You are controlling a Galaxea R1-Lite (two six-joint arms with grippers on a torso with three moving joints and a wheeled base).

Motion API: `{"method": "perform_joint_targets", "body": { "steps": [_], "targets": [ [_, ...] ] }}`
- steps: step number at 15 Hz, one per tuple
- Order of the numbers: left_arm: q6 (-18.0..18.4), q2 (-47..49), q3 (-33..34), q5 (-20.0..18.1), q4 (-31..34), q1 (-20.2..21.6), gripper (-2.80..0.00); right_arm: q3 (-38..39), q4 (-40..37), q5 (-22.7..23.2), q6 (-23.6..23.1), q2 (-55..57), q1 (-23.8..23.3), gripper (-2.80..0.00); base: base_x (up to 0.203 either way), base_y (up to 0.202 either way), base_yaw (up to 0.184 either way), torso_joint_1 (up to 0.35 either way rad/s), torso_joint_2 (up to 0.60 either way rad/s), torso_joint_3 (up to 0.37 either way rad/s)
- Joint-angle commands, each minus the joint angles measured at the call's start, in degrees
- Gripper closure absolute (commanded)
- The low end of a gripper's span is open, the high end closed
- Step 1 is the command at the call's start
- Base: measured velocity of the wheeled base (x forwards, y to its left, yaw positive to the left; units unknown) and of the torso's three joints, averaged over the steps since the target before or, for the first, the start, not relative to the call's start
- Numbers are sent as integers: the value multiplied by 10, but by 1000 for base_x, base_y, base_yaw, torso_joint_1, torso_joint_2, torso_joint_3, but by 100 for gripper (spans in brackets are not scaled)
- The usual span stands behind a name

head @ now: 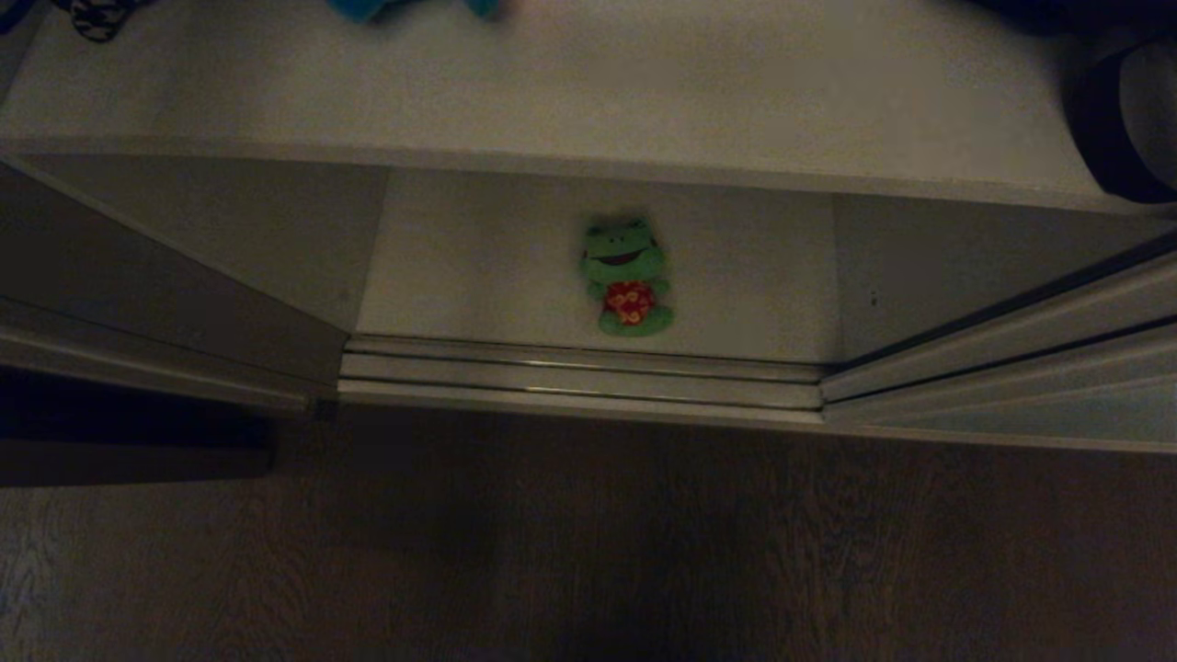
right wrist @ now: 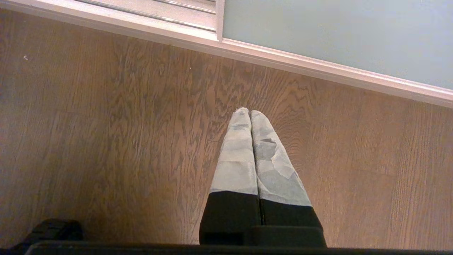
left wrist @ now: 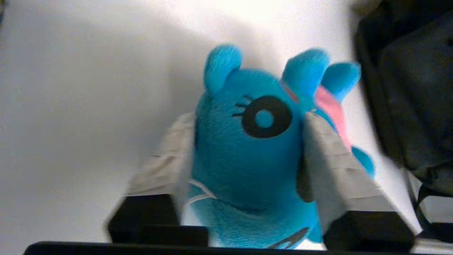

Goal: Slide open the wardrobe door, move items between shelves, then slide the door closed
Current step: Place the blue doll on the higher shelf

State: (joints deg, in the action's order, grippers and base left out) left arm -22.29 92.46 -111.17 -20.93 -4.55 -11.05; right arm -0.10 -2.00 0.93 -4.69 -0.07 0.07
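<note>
Your left gripper (left wrist: pixel 247 156) has its pale fingers (left wrist: pixel 332 166) apart on either side of the teal-blue toy (left wrist: pixel 247 148), which rests on the white shelf (left wrist: pixel 70 106); whether they are touching the plush you cannot tell. Back straight out so no pad drags the plush. The wrist reaches over the shelf. Your right gripper (right wrist: pixel 250 114) hangs parked over the wood floor (right wrist: pixel 106 141), fingers pressed together. The green toy (head: pixel 626 276) lies on the lower shelf (head: pixel 460 267).

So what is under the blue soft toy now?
The white shelf lies under the blue soft toy. The left gripper fingers flank it; the toy covers its own contact spot.
</note>
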Motion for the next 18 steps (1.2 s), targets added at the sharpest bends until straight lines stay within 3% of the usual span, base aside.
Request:
{"method": "perform_joint_targets", "body": {
  "steps": [1, 4, 10, 11, 14, 18],
  "targets": [
    [2, -16, 0, -4, -10, 0, -280, 0, 0, 0, -1, -1, 0, 0, 0, 0, 0, 0, 0, 0],
    [14, -15, 1, -5, -10, -1, -280, 0, 0, 0, -1, 0, 0, 0, 0, 0, 0, 0, 0, 0],
    [3, -69, 15, -5, 2, -1, -280, 0, 0, 0, -1, 0, 0, 0, 0, 0, 0, 0, 0, 0],
    [7, -91, 32, -6, 22, -2, 0, 0, 0, 0, -1, 0, 0, 0, 0, 0, 0, 0, 0, 0],
    [21, -169, 96, -17, 75, -6, 0, 0, 0, 0, -1, 0, 0, 0, 0, 0, 0, 0, 0, 0],
    [25, -302, 281, -16, 188, -5, 0, 0, 0, 0, -1, 0, 0, 0, 0, 0, 0, 0, 0, 0]
  ]
}}
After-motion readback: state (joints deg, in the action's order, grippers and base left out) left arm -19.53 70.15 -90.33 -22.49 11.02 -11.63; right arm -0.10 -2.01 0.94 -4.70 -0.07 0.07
